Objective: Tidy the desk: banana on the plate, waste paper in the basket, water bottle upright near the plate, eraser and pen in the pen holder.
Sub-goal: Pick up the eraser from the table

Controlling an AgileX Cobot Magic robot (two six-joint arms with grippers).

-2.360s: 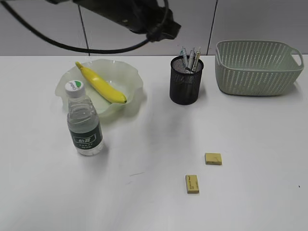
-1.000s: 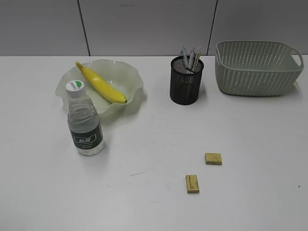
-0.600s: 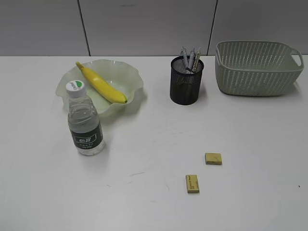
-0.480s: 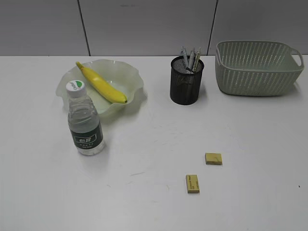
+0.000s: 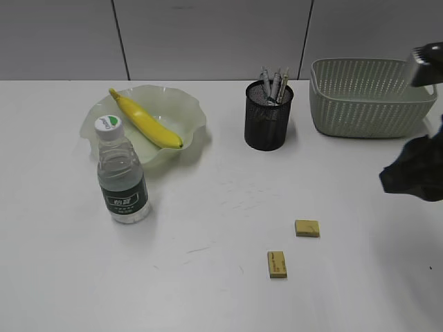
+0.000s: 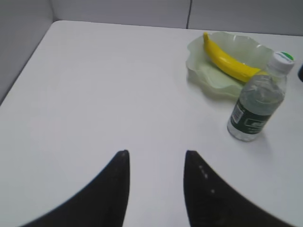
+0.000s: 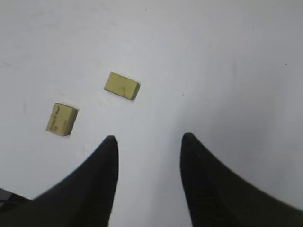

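**Desk scene: item count & gripper state**

Desk point(image 5: 208, 290) is carrying 1 banana point(image 5: 144, 119), lying inside 1 green wavy-rimmed plate point(image 5: 187, 104) at rear left. 1 water bottle point(image 5: 122, 173) is standing upright just in front of the plate, white cap on top, dark label facing the ext. cam. 1 black mesh pen holder point(image 5: 267, 117) is sitting at rear centre w/ 3 pens point(image 5: 275, 81) sticking out of it. 1 pale green basket point(image 5: 370, 97) is resting at rear right; its contents cannot be told. 2 yellow erasers are lying apart on the bare top at front right: eraser A point(image 5: 306, 228) nearer the basket, eraser B point(image 5: 277, 264) nearer the front edge.

Right gripper point(image 7: 147, 139) is hovering above the desk near the erasers, jaws parted, nothing between them. Left gripper point(image 6: 156, 153) is hanging over bare tabletop, well apart from the bottle, jaws likewise parted & holding nothing. In the ext. view, a dark arm part point(image 5: 415, 173) is showing at the right edge.
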